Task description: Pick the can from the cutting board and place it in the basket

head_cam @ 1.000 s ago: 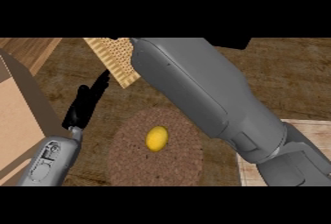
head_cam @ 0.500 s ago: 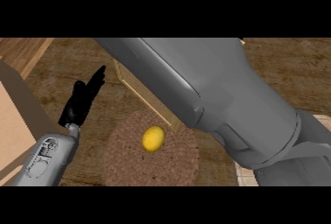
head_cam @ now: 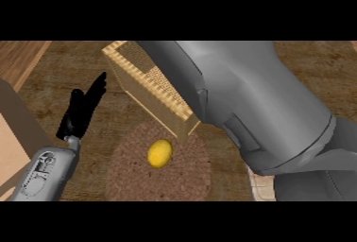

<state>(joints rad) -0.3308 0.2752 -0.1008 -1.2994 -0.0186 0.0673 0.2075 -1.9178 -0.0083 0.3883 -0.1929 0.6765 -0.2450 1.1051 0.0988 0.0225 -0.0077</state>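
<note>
A woven tan basket [head_cam: 148, 85] stands at the upper middle of the head view, its near corner over a round brown mat [head_cam: 132, 175]. My right forearm [head_cam: 251, 104] fills the right half and covers most of the basket. The right hand itself is hidden beyond the arm. No can shows. My left hand [head_cam: 82, 108] rests open at the left, fingers straight and pointing up, holding nothing.
A yellow lemon [head_cam: 159, 153] lies on the brown mat just below the basket's corner. A light wooden block edge [head_cam: 10, 142] runs along the far left. A pale object [head_cam: 259, 186] peeks out under my right arm at the lower right.
My right forearm has swung across to the right and closer to the view, uncovering more of the basket. The left hand has barely shifted.
</note>
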